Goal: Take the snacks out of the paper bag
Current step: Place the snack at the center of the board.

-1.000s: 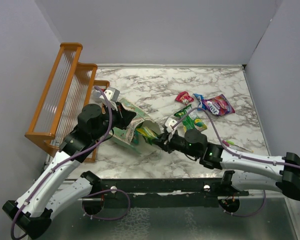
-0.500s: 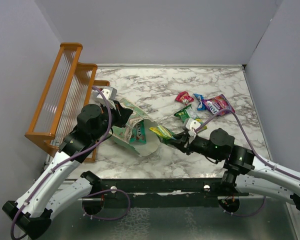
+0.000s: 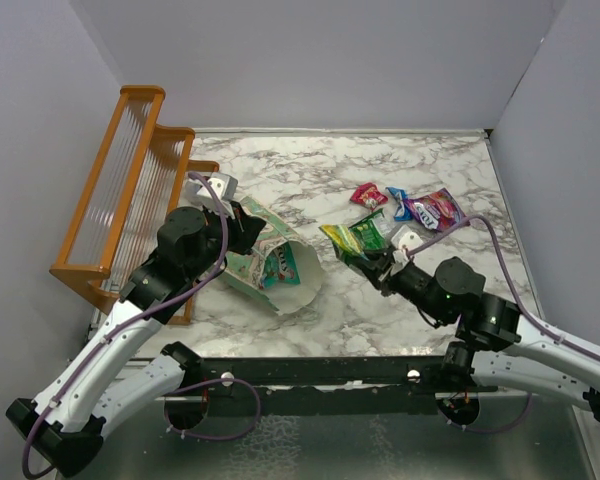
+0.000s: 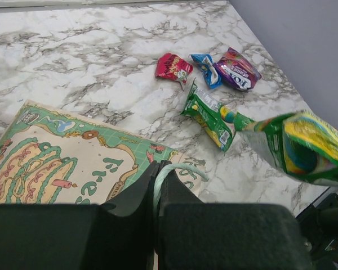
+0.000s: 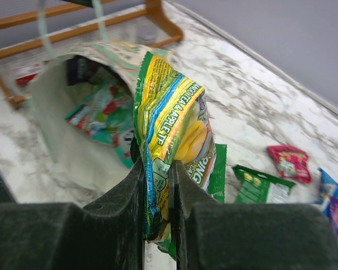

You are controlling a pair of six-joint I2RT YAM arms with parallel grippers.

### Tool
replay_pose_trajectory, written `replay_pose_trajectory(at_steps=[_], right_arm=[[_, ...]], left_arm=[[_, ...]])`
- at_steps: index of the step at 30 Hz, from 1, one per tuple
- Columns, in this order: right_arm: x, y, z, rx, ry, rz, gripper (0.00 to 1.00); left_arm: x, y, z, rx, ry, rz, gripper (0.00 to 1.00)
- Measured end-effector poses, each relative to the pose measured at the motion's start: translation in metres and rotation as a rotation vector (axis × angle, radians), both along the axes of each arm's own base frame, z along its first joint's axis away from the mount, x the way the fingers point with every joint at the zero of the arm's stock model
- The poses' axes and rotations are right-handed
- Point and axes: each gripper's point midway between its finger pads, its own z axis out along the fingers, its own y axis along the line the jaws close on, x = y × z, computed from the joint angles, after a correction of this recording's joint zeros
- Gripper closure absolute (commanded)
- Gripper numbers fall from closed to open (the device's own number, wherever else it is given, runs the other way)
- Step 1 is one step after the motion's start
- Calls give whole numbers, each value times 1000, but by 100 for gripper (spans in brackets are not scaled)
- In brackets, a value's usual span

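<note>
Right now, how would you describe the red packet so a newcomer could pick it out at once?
On the marble table, look right of the tipped paper bag to the loose snacks toward the right wall. The red packet lies at that cluster's far-left corner, beside a blue packet and beyond a green packet. It is the only red one there, small and crumpled.

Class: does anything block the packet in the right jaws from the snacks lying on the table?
Nothing visible does. The yellow-green packet is clear of the paper bag, right beside the loose snacks.
</note>
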Motion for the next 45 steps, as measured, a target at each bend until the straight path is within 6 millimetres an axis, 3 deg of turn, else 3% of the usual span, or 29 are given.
replay_pose_trajectory(at_steps=[3,10,13,15,18,20,27,29,31,33,39,45], right_arm=[[21,-11,-5,-14,5,-149,99],[84,-47,-41,-157,1,-587,99],[116,-81,-59,-192,50,-759,99],[141,-115,-76,-213,107,-902,99],[160,-155,-103,-240,199,-1046,99],[163,-170,-125,-265,263,-1090,99],[162,-170,-180,-312,400,-1091,98],[162,-171,-193,-341,425,-1094,94],[163,-175,-205,-368,447,-1105,83],[163,-177,-214,-388,464,-1114,66],[163,-162,-220,-349,507,-1024,48],[156,-131,-186,-255,536,-834,41]], left_arm=[[0,0,-1,5,0,-1,100],[0,0,-1,7,-2,-5,100],[-1,-1,-1,6,-1,-11,100],[-1,-1,0,4,-1,-13,100],[-2,-1,1,-6,-2,-11,100],[-3,-1,4,-14,-7,-10,100],[-6,1,5,-30,-13,-8,100],[-6,0,5,-35,-10,-10,100],[-8,-2,5,-42,-8,-22,100],[-10,-5,5,-50,-8,-46,100],[-16,-16,3,-58,7,-113,100],[-16,-19,-1,-52,20,-127,100]])
